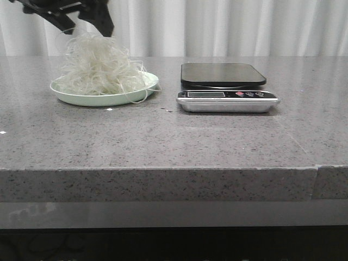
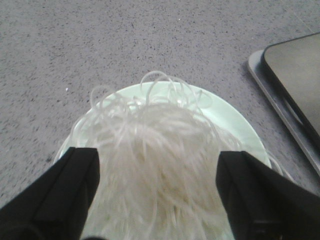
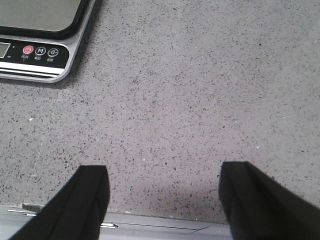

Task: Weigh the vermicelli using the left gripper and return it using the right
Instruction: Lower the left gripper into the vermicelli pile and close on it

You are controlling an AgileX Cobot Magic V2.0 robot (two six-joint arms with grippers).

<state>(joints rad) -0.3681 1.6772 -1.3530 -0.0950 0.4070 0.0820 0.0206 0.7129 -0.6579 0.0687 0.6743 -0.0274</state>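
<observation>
The vermicelli [image 1: 100, 68] is a fluffy white mound on a pale green plate [image 1: 103, 98] at the left of the table. My left gripper [image 1: 87, 24] hangs just above the mound, open, its black fingers [image 2: 60, 195] spread to either side of the strands [image 2: 157, 165]. The scale [image 1: 225, 87], with a black platform and silver front, stands to the right of the plate and shows in the left wrist view [image 2: 295, 85]. My right gripper [image 3: 162, 200] is open and empty over bare table near the front edge; it is out of the front view.
The scale's corner with its buttons [image 3: 40, 50] lies beyond my right gripper. A few loose strands hang over the plate's right rim [image 1: 147, 92]. The grey speckled table [image 1: 174, 141] has a front edge with a seam at the right. White curtains hang behind.
</observation>
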